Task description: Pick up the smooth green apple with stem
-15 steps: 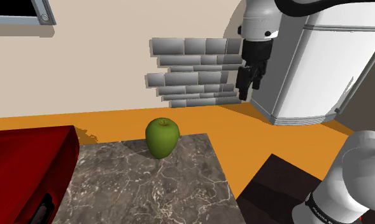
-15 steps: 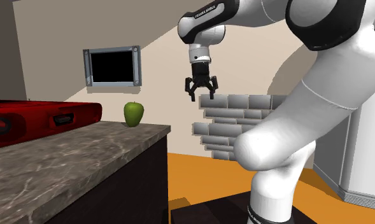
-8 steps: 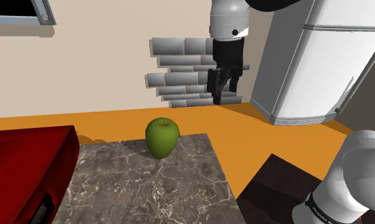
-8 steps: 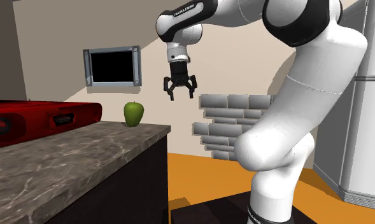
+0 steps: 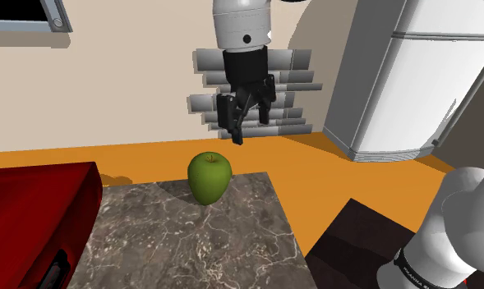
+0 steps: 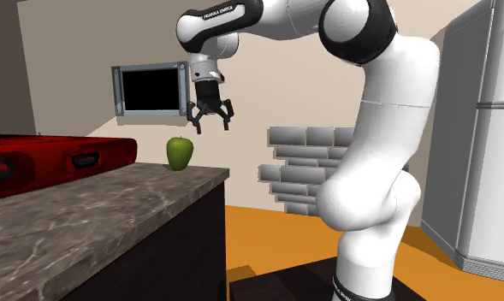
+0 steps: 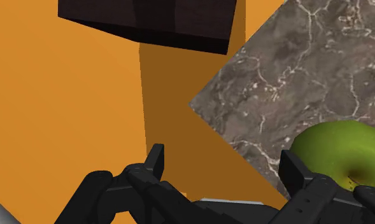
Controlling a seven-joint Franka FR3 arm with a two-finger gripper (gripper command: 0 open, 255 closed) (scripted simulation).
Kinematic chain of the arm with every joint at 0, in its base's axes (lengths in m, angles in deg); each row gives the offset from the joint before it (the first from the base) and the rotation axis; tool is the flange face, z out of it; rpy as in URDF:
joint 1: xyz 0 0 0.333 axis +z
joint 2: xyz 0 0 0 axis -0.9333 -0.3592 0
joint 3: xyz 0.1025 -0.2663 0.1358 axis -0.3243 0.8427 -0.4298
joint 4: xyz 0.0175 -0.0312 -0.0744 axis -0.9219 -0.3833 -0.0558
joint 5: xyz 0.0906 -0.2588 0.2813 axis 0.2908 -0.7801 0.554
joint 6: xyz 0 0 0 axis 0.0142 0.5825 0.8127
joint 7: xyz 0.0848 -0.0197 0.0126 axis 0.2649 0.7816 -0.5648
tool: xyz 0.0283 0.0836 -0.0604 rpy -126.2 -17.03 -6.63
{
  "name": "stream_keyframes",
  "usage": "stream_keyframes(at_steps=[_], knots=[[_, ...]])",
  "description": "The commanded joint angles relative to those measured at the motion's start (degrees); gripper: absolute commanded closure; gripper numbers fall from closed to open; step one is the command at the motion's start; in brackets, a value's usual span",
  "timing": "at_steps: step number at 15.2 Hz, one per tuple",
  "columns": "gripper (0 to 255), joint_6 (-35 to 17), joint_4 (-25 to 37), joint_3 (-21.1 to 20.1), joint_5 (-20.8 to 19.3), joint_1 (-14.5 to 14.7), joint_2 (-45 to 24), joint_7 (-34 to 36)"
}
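A smooth green apple [image 5: 209, 176] stands upright near the far corner of the marble-topped counter [image 5: 191, 238]. It also shows as the apple [image 6: 180, 153] in the second exterior view and the apple [image 7: 337, 154] in the wrist view, partly behind one finger. My black gripper [image 5: 242, 130] hangs open above the apple and slightly toward the shoulder view's right, fingers pointing down with nothing between them. In the second exterior view the gripper [image 6: 210, 125] sits above and right of the apple. The wrist view shows the gripper [image 7: 223, 167] over the counter's edge and the orange floor.
A glossy red box [image 5: 30, 217] lies on the counter at the shoulder view's left. A grey brick patch [image 5: 252, 92] marks the beige wall; a white fridge [image 5: 412, 78] stands at the right. The dark stand [image 7: 151, 22] rests on the orange floor.
The arm has swung toward the shoulder view's left, carrying the gripper from near the fridge to just above and beside the apple. The fingers stay open. The apple has not moved.
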Motion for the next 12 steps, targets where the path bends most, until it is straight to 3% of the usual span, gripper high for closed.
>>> stream_keyframes(at_steps=[1,8,12], knots=[[0,0.9,5.0,-2.1,-1.3,1.0,-4.7,2.9],[0,7.0,25.4,-7.1,-8.4,7.5,-22.3,11.8],[0,3.4,20.7,-6.8,-7.8,7.0,-21.1,11.5]])
